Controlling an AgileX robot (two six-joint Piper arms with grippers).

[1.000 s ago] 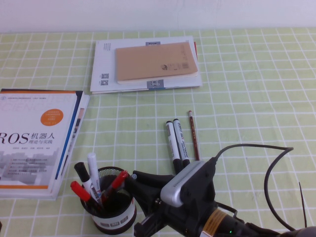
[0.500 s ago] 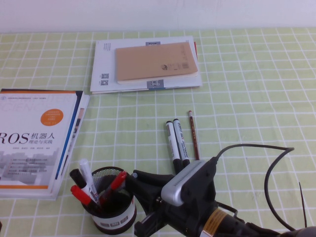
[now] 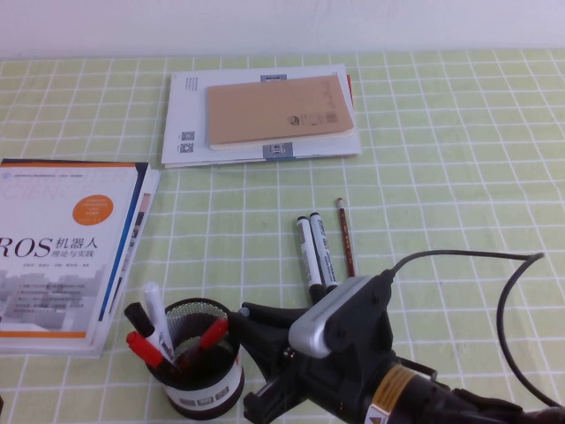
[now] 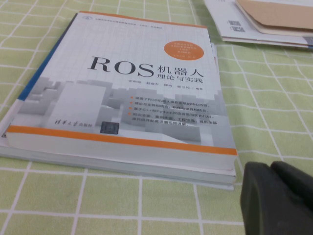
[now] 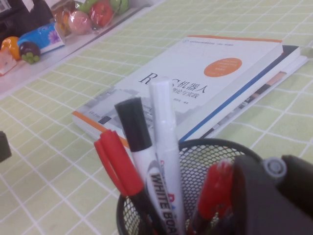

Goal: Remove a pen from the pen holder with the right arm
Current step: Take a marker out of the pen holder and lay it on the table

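**High view.** The right gripper (image 3: 250,320) is sitting at the near edge of the table, just right of the pen holder (image 3: 207,387), with its tip reaching over the holder's right rim. A red pen (image 3: 213,334) is leaning inside the holder right at that tip. Whether the tool is clamping it: cannot tell. On the holder's left side a white-capped marker (image 3: 155,311), a black-capped marker (image 3: 135,315) and a second red pen (image 3: 143,346) are standing tilted leftward. Two black markers (image 3: 316,252) and a pencil (image 3: 345,234) are lying side by side on the green checked cloth (image 3: 441,177), just beyond the right gripper. The ROS book (image 3: 62,247) is lying at left. A brown notebook (image 3: 278,108) is resting on white booklets (image 3: 190,124) at far centre.

**Left wrist view.** The left gripper (image 4: 275,197) is showing as a dark shape on the near side of the ROS book, over the cloth. Open or closed: cannot tell.

**Right wrist view.** The right gripper is filling the near corner, hard against the mesh rim of the pen holder. The red pen is standing just beside it, but contact is not resolvable. The black-capped marker is reading "WHITE BOA".
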